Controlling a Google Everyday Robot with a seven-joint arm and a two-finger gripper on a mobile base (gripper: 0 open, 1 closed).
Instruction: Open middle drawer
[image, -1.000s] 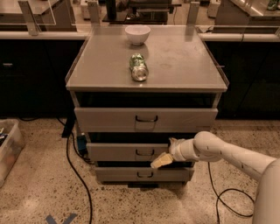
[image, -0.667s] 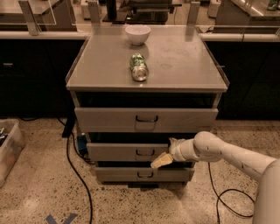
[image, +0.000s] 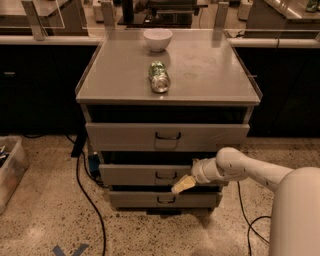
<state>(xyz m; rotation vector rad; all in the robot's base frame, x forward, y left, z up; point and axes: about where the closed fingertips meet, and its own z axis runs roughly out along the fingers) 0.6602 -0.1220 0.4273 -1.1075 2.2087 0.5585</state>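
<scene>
Gripper (image: 183, 184) sits just below-right of the middle drawer's (image: 132, 175) handle (image: 165, 175); it's empty, though can't tell whether it's open.

Cabinet of three stacked drawers, a bowl (image: 157, 39) and a can (image: 159, 77) on its worktop (image: 210, 75).
The bowl sits at the worktop's back, near centre; the can lies on its side just in front of it. Below, the top drawer (image: 125, 136), the middle drawer (image: 135, 174) and the bottom drawer (image: 135, 199) stack downward. The arm (image: 240, 167) reaches in from the right; the tool (image: 182, 184) is at the middle drawer's front, just right of and below its handle (image: 166, 175). A cable (image: 87, 195) trails on the floor to the cabinet's left.
</scene>
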